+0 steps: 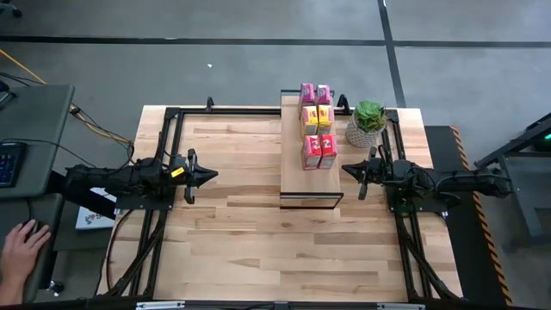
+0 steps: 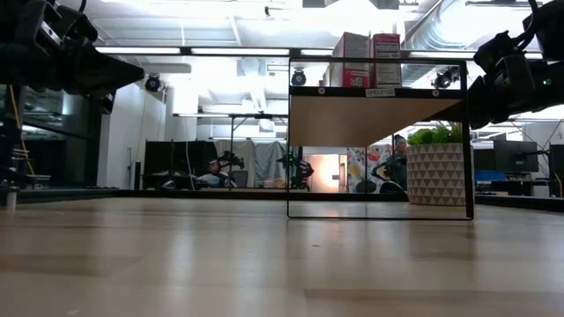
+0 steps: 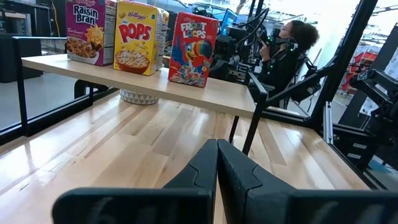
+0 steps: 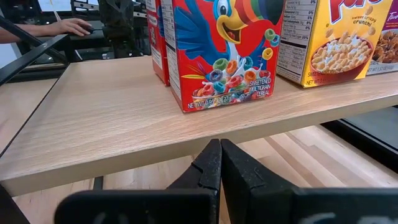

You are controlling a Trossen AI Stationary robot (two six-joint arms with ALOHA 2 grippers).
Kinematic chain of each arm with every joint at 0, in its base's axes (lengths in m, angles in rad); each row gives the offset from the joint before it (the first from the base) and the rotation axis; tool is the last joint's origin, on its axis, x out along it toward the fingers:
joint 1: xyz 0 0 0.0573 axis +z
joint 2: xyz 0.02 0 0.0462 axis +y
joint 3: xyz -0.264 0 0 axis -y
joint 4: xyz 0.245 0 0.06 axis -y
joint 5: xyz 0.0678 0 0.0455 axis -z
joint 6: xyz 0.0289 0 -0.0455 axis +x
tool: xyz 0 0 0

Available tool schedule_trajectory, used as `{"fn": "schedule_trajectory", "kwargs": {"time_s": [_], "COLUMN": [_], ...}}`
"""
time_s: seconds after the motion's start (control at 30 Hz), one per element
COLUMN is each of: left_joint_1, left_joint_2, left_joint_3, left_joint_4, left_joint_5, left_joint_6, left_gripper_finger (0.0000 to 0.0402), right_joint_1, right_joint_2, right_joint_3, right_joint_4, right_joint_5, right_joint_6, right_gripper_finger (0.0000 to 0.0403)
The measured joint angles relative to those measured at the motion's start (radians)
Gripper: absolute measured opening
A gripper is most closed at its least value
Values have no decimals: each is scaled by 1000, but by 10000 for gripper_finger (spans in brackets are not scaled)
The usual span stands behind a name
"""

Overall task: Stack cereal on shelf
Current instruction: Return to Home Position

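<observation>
Six small cereal boxes stand upright on their bases on the shelf (image 1: pixel 297 164), in three pairs: pink (image 1: pixel 314 93) at the far end, yellow (image 1: pixel 317 119) in the middle, red (image 1: pixel 318 151) nearest. The left wrist view shows a pink box (image 3: pixel 90 28), a yellow box (image 3: pixel 140 36) and a red box (image 3: pixel 193 48); the right wrist view shows a red box (image 4: pixel 227 50) close up. My left gripper (image 1: pixel 213 175) hovers shut left of the shelf. My right gripper (image 1: pixel 346 168) hovers shut just right of it, by the red boxes.
A green potted plant (image 1: pixel 368 123) in a white patterned pot stands on the table right of the shelf, just beyond my right gripper. The shelf's dark frame (image 2: pixel 379 211) rests on the planked tabletop (image 1: pixel 241 232). A person's hand (image 1: pixel 21 245) lies off the table's left edge.
</observation>
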Motion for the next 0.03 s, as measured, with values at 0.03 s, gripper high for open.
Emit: {"fn": "schedule_trajectory", "kwargs": {"time_s": [0.03], "left_joint_1": [0], "left_joint_2": [0], "left_joint_3": [0], "left_joint_4": [0], "left_joint_5": [0], "left_joint_6": [0], "left_gripper_finger": [3], "right_joint_1": [0], "right_joint_2": [0], "right_joint_3": [0], "right_joint_4": [0], "right_joint_5": [0], "right_joint_6": [0], "right_gripper_finger": [0]}}
